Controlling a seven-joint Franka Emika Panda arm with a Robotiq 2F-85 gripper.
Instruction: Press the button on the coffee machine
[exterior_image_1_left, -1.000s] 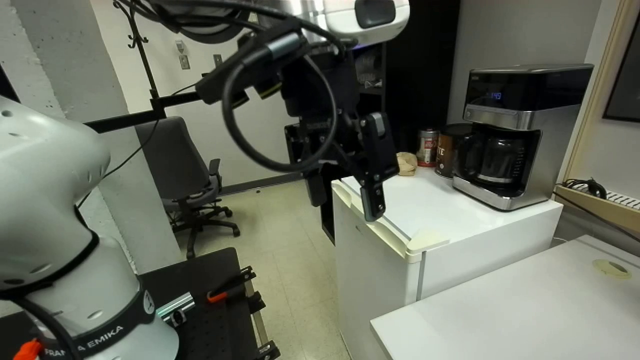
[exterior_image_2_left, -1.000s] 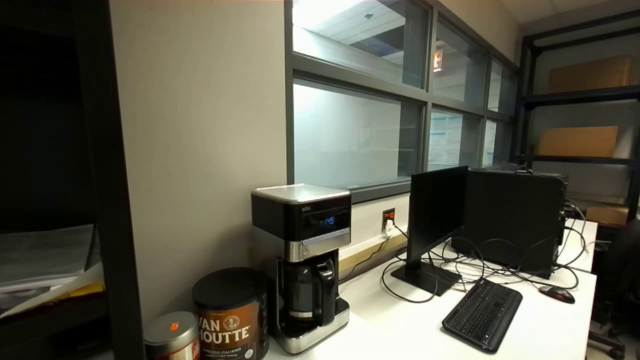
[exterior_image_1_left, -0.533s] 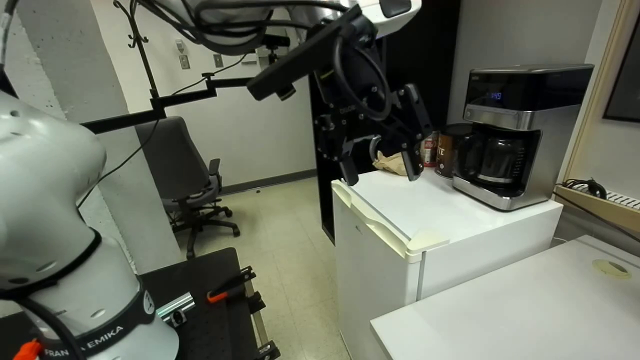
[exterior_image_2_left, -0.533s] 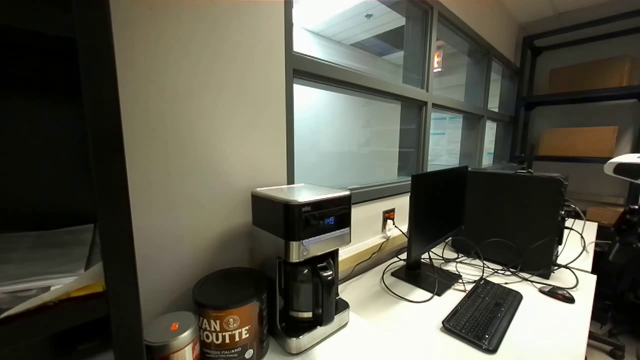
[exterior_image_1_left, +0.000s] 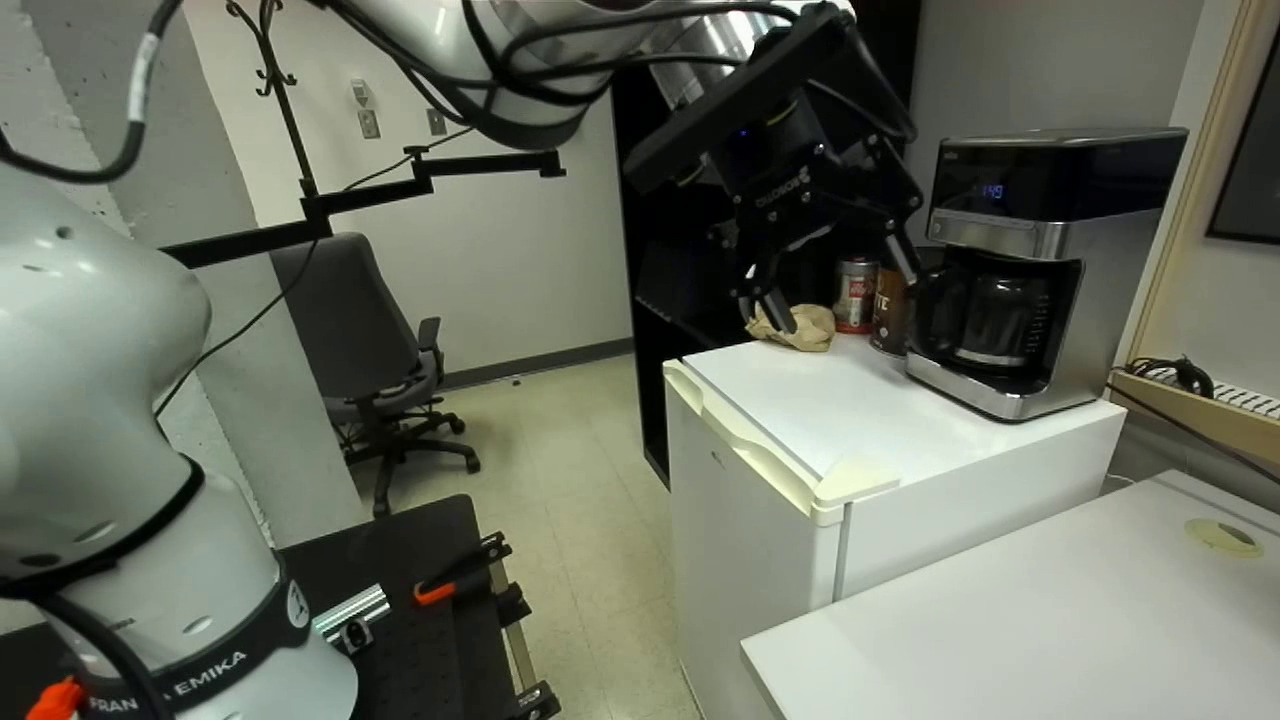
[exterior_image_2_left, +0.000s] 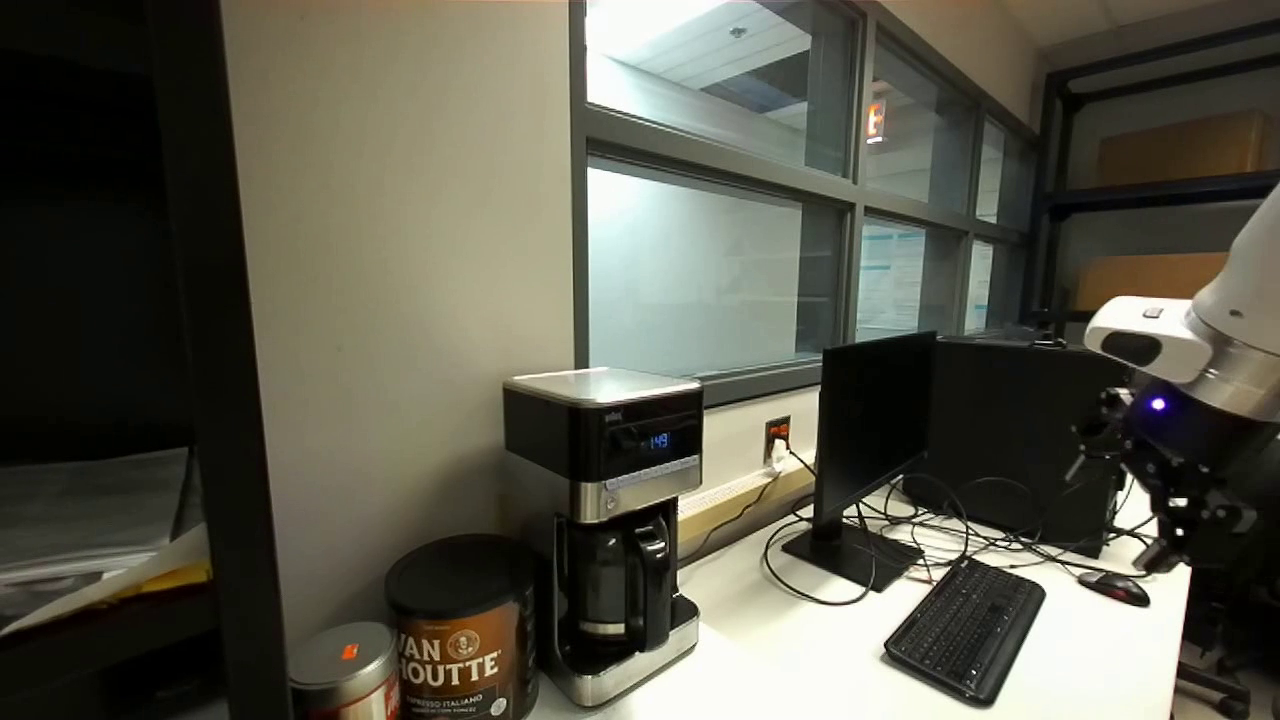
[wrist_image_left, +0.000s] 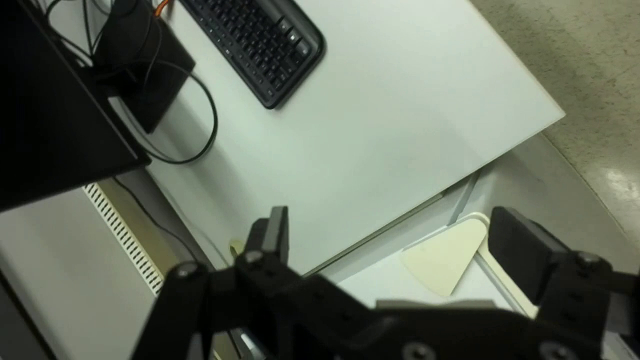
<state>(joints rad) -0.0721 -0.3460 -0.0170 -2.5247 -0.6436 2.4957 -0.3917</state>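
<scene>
The coffee machine (exterior_image_1_left: 1050, 240) stands on top of the white fridge (exterior_image_1_left: 850, 410), which is the bench here, at the back corner by the desk (exterior_image_1_left: 1010, 610). It has not moved. Its clock (exterior_image_2_left: 658, 441) is lit. Under that is a row of little buttons (exterior_image_2_left: 652, 472), with one round button (exterior_image_2_left: 611, 503) below. I cannot tell which one is meant.

Beside the machine, toward the other back corner, are a brown tin (exterior_image_2_left: 462, 640) and a red can (exterior_image_1_left: 855, 295).

The big change is the gripper (exterior_image_1_left: 842, 290). It has come in from the bench's front edge, nearer to the machine. Its fingers (wrist_image_left: 515, 255) are wide apart and hold nothing. In the wrist view, the front corner by the desk shows between them.

So I think it is on its way, with no press yet. Closing up first may help, as wide fingers could bump the machine.
</scene>
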